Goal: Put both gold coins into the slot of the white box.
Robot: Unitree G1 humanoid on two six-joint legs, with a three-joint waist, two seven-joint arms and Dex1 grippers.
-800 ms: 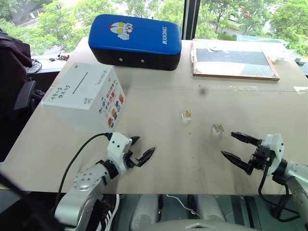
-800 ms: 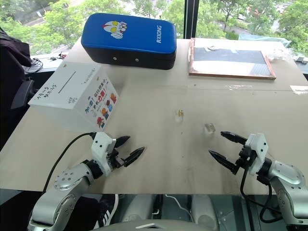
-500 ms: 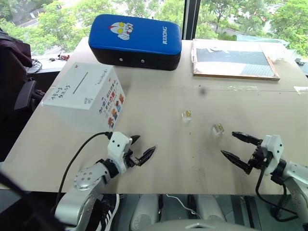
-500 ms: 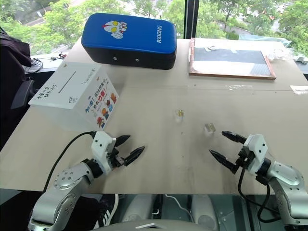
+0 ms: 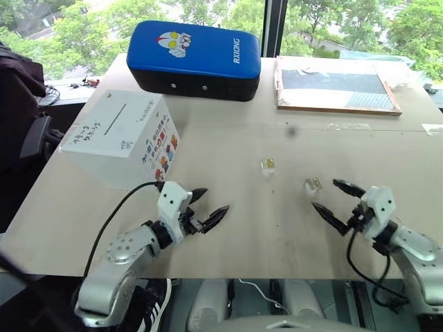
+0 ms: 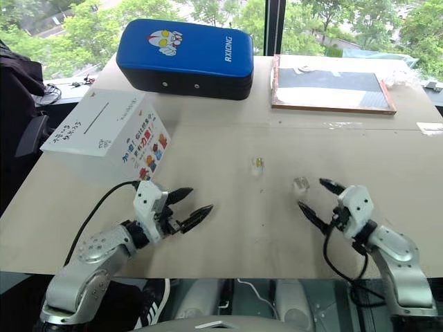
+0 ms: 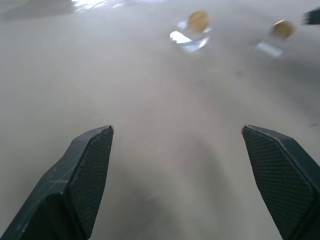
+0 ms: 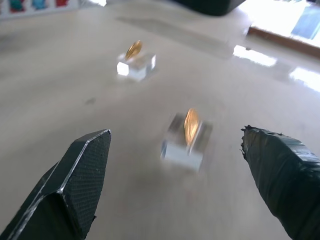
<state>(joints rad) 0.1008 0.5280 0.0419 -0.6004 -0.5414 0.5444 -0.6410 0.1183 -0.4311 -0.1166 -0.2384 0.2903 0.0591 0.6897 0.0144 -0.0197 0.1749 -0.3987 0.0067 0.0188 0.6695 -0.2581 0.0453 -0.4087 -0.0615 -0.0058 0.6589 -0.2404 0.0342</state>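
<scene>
Right wrist view: 2 gold coins outside white box; both end effectors released.

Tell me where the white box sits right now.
In the head views the white box stands on the table's left side, slot on top, in front of the blue case and beyond the left gripper.

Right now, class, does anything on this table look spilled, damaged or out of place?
Nothing stands out. Both gold coins sit on the table, apart from each other; the white box stands upright, slot on top.
</scene>
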